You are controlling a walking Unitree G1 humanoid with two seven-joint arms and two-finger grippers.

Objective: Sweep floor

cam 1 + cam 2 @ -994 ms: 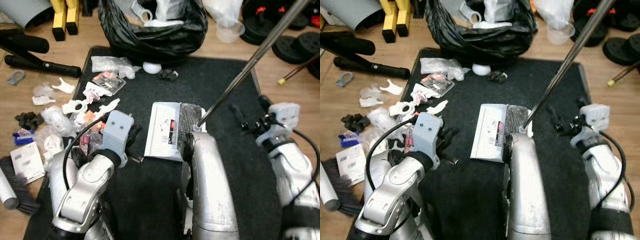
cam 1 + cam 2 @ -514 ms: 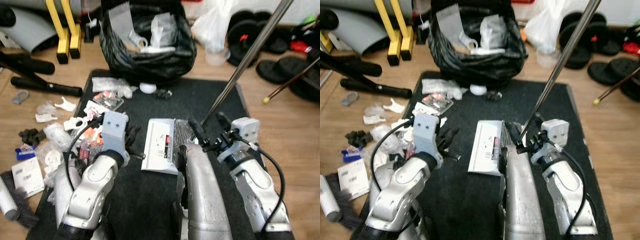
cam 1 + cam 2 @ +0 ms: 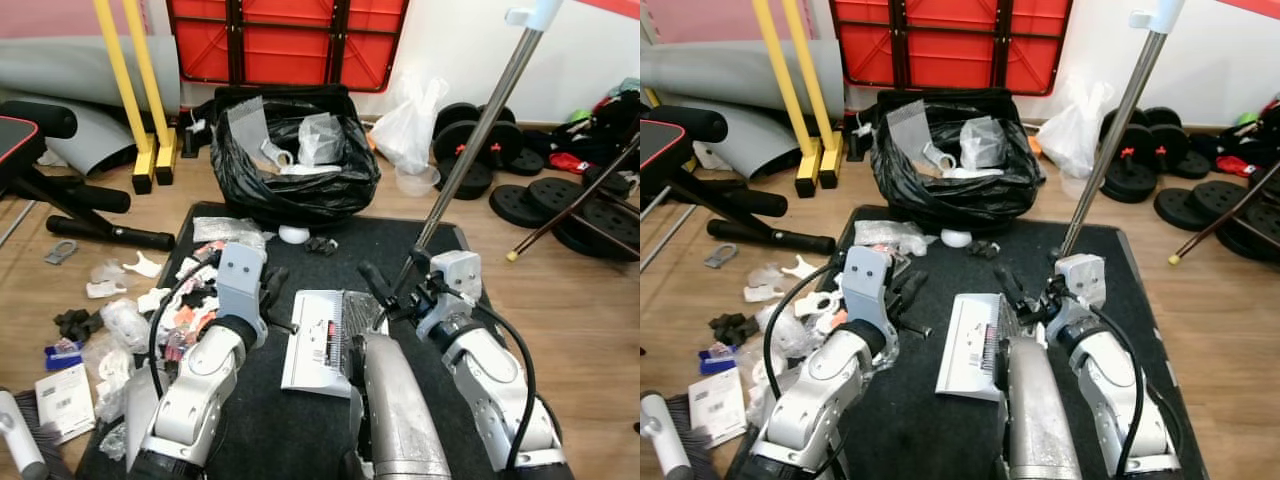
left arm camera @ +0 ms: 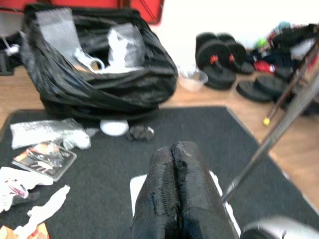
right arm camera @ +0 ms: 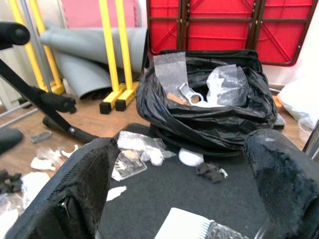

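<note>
A white dustpan [image 3: 315, 345] lies flat on the black mat [image 3: 330, 235], and its long metal pole [image 3: 480, 115] leans up to the right. My right gripper [image 3: 395, 282] stands open at the pole's lower end, fingers wide apart [image 5: 182, 142], with the pole close beside one finger. My left gripper [image 3: 275, 295] is shut and empty [image 4: 174, 154], hovering left of the dustpan. Behind the mat, an open black rubbish bag [image 3: 290, 165] holds plastic scraps. White plastic pieces and wrappers [image 3: 185, 300] litter the mat's left edge and the wooden floor. A black-bristled brush [image 3: 20, 445] lies at the lower left.
Yellow stand legs [image 3: 140, 90] and black bench legs [image 3: 100, 235] stand at the left. Weight plates [image 3: 540, 200], a thin stick [image 3: 570, 205], a white plastic bag [image 3: 410, 125] and a clear cup [image 3: 415, 180] sit to the right. A red folded frame [image 3: 290, 40] leans on the wall.
The camera has tilted up, so the wall is in view. My right arm has swung in from the mat's right side to the pole's lower end. The left arm has risen a little.
</note>
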